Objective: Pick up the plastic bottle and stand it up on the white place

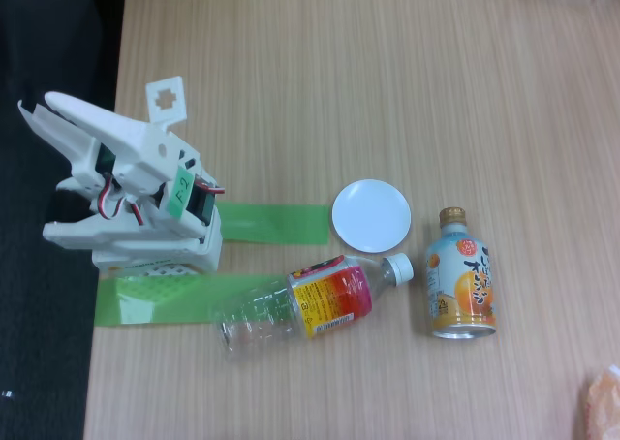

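Fixed view, left to right: white arm folded at table (387,62) edge over green tape (271,224), gripper (34,173) nearly shut and empty. Then bottle (310,304) lying flat, cap toward right, just below dish (371,215), apart from it. Further right, can (461,277).

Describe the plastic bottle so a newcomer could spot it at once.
On the wooden table, look just below the round white dish near the middle. The plastic bottle lies there on its side, clear and ribbed, with a white cap and a red-to-yellow label. The shorter orange drink can beside it has a gold cap.
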Action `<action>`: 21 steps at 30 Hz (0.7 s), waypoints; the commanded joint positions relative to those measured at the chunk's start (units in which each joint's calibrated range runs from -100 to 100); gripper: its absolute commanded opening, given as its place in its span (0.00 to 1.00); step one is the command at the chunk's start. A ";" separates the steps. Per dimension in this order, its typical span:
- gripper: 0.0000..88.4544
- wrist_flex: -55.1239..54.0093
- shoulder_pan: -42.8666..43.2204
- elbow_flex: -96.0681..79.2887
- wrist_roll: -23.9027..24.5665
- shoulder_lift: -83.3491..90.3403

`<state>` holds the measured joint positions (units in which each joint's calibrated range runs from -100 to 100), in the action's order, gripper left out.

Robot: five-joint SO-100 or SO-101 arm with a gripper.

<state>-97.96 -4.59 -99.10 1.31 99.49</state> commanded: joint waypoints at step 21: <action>0.31 32.38 -9.92 8.06 -0.34 -0.25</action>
<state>-79.18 -12.29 -96.84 1.26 99.49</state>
